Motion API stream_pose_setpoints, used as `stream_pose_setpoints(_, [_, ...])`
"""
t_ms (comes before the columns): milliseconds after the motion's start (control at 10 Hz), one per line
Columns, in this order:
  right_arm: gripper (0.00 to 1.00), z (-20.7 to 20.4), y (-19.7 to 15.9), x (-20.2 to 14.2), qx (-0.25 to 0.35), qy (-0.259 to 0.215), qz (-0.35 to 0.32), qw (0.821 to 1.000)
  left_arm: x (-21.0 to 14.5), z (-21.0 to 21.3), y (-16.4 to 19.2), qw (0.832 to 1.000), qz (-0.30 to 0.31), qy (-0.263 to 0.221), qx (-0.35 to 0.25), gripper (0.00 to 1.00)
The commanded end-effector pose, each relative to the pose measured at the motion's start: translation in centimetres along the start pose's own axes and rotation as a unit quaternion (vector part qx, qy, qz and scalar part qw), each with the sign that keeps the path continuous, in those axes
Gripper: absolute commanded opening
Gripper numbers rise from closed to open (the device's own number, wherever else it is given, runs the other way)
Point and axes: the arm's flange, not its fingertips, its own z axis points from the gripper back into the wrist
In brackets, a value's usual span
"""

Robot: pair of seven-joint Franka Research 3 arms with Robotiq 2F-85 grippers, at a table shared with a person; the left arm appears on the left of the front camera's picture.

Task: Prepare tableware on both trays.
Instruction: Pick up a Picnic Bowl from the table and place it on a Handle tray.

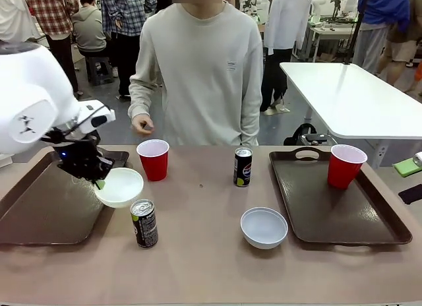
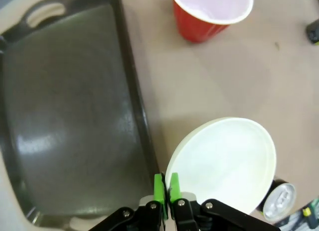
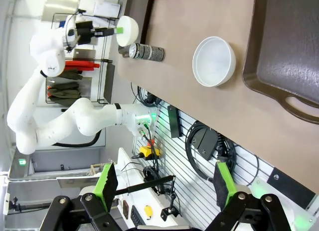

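One bowl (image 1: pixel 122 187), judged light and stiff, is clenched by its rim in the left gripper (image 1: pixel 99 183) beside the right edge of the left tray (image 1: pixel 39 210); the right gripper (image 3: pixel 165 167) is spread open.

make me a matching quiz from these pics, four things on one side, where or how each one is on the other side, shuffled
1 left bowl
2 right red cup
3 near can
4 right pincer

a open, empty
b standing on the right tray
c rim pinched in the left pincer
d upright on the bare tabletop

Pairs: 1-c, 2-b, 3-d, 4-a
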Motion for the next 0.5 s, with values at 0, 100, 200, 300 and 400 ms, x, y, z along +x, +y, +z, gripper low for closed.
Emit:
stream_pose_setpoints(0, [1.0, 0.0, 0.1, 0.2, 0.015, -0.005, 0.01, 1.0, -1.3, 1.2, 0.8, 0.996, 0.079, -0.051, -0.002, 0.04])
stream_pose_setpoints(100, [1.0, 0.0, 0.1, 0.2, 0.015, -0.005, 0.01, 1.0, 0.0, 0.0, 0.0, 1.0, 0.0, 0.0, 0.0, 0.04])
stream_pose_setpoints(200, [1.0, 0.0, 0.1, 0.2, 0.015, -0.005, 0.01, 1.0, 0.0, 0.0, 0.0, 1.0, 0.0, 0.0, 0.0, 0.04])
stream_pose_setpoints(300, [1.0, 0.0, 0.1, 0.2, 0.015, -0.005, 0.01, 1.0, 0.2, 1.9, 0.5, 0.999, 0.025, -0.023, -0.004, 0.05])
stream_pose_setpoints(400, [1.0, 0.0, 0.1, 0.2, 0.015, -0.005, 0.01, 1.0, 0.8, 1.1, 2.3, 1.0, 0.016, -0.023, -0.002, 0.05])
